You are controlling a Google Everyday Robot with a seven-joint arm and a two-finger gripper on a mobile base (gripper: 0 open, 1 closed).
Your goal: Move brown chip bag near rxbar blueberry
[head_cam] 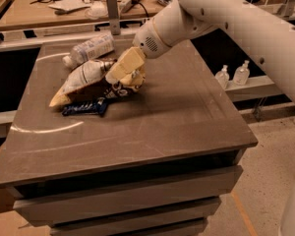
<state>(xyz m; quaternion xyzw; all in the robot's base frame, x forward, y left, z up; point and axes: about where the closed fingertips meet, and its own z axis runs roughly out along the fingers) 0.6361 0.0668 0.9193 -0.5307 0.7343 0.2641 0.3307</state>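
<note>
Brown foil marked the item under inspection: we found the brown chip bag [87, 80] on the left half of the counter [177, 122]. It was slanted, with its cream tip low to the left and its right end raised.

The pincer [127, 76] stood at that raised end and was open at the bag's crumpled edge. We judged that the bag rested on the counter with 1 end propped up and did not lie flat. The white arm [226, 14] reached in from the upper right, which suited a release of the bag's near end and left the rest of the counter unobstructed.

The rxbar blueberry [83, 108] lay flat on the counter just in front of the bag's lower edge. We could not tell whether the 2 touched. A clear plastic bottle [91, 48] lay on its side behind the bag, near the counter's back edge, and appeared to play no part in the work.

Our assessment was that the bag already sat close beside the bar, so the placement looked nearly satisfied. What remained, in our judgement, was for the pincer to withdraw without dragging the light foil away or nudging the bar. We noted 1 risk: the crinkled bag might settle or slide now that it was freed.
</note>
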